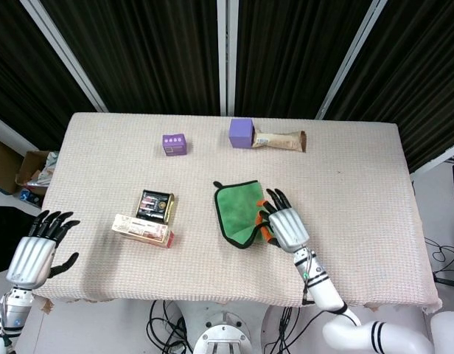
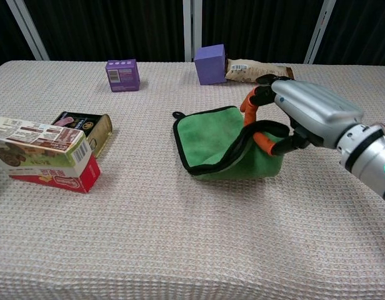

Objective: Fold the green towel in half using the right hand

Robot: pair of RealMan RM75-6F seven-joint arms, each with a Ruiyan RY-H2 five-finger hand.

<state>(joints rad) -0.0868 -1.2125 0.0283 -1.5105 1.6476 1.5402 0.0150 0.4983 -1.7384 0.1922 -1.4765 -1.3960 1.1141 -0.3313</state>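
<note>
The green towel (image 1: 238, 210) (image 2: 212, 139) with black edging lies mid-table, bunched into a loose fold, its near part lifted over the far part. My right hand (image 1: 286, 227) (image 2: 308, 111) is at its right side and pinches the raised black edge between thumb and fingers, holding it a little above the cloth. A small loop sticks out at the towel's far left corner. My left hand (image 1: 37, 251) hangs off the table's near left corner, fingers spread and holding nothing; the chest view does not show it.
A small purple box (image 1: 174, 144) (image 2: 122, 75), a purple cube (image 1: 242, 133) (image 2: 210, 64) and a snack bar (image 1: 280, 140) (image 2: 258, 72) stand at the far side. A black tin (image 1: 155, 206) (image 2: 83, 128) and a red-and-white carton (image 1: 143, 230) (image 2: 45, 156) sit left of the towel.
</note>
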